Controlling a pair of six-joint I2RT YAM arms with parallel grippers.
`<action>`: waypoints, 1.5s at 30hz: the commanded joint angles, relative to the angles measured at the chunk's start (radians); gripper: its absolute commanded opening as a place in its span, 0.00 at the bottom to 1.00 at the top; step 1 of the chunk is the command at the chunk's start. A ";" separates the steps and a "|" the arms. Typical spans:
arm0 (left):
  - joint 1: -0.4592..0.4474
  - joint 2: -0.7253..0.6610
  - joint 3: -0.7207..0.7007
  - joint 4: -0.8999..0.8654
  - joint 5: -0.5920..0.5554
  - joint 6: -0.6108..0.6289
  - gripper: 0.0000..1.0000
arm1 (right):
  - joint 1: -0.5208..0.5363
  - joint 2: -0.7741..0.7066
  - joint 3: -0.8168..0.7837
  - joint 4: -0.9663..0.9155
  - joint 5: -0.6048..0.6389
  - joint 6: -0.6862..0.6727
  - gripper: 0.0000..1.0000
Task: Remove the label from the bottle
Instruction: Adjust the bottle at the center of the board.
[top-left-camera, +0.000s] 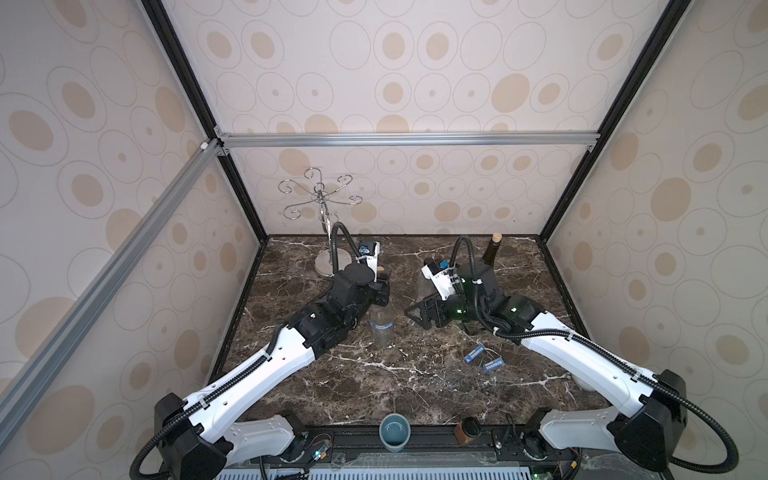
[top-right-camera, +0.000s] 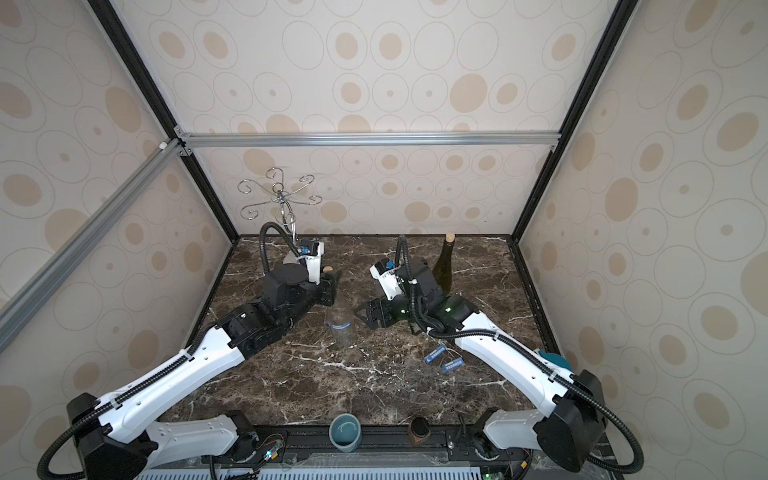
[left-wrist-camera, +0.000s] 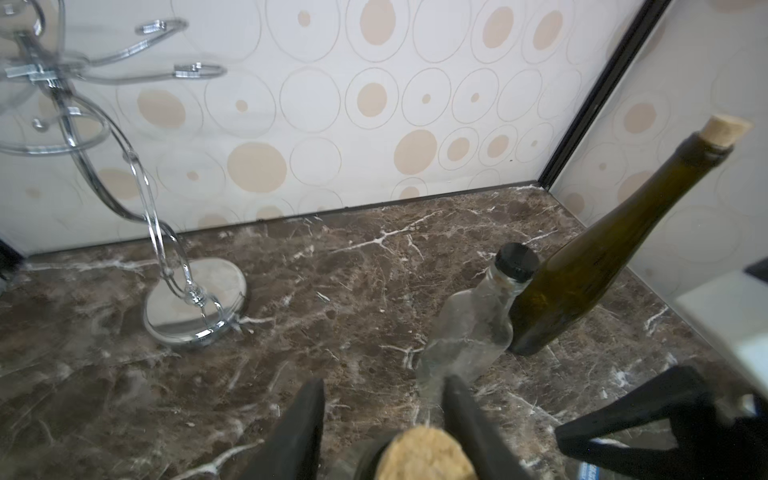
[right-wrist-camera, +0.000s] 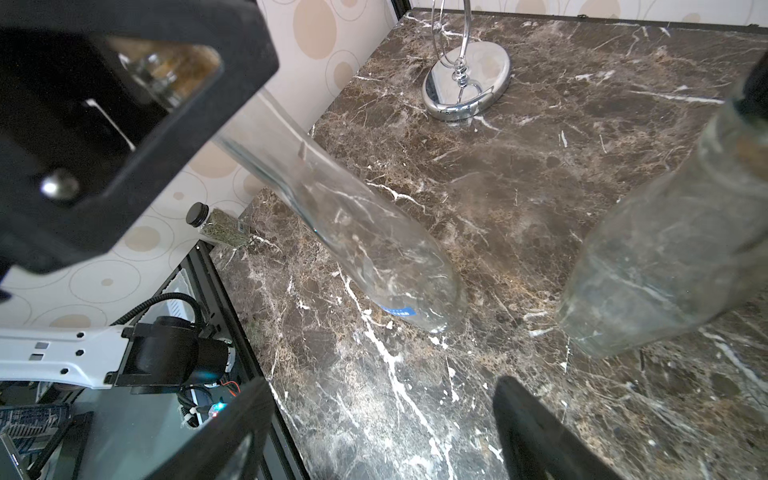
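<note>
The marble tabletop (top-left-camera: 415, 395) carries a chrome hook stand (top-left-camera: 324, 266) at eleven o'clock from its centre and a corked green bottle (top-left-camera: 491, 251) at one o'clock. The clear bottle (top-left-camera: 381, 328) stands upright near the middle. Its blue label (right-wrist-camera: 398, 311) sits low on the glass and is not yet off.

The left end effector (left-wrist-camera: 384, 419) sits over the corked neck with its fingers parted on either side of the cork, so we read it as released. The right end effector (top-left-camera: 417, 315) waits at the bottle's three o'clock, spread wide and empty. Two loose blue strips (top-left-camera: 474, 354) lie at four o'clock.

Our worry is that nothing clamps the neck. A sideways pull on the label could tip this tall bottle or skate it across the slick marble, perhaps into the small clear bottle (left-wrist-camera: 469, 332) nearby. A shallow pinch may also tear the label and leave scraps.
</note>
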 joint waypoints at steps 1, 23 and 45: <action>-0.007 -0.040 0.008 0.014 0.031 -0.005 0.61 | -0.012 -0.034 -0.015 -0.016 0.001 0.000 0.87; 0.219 -0.125 0.066 -0.107 0.614 0.370 1.00 | -0.157 -0.187 -0.070 -0.152 -0.091 0.004 1.00; 0.414 0.016 0.026 -0.035 1.053 0.417 0.86 | -0.244 -0.251 -0.143 -0.164 -0.092 0.010 1.00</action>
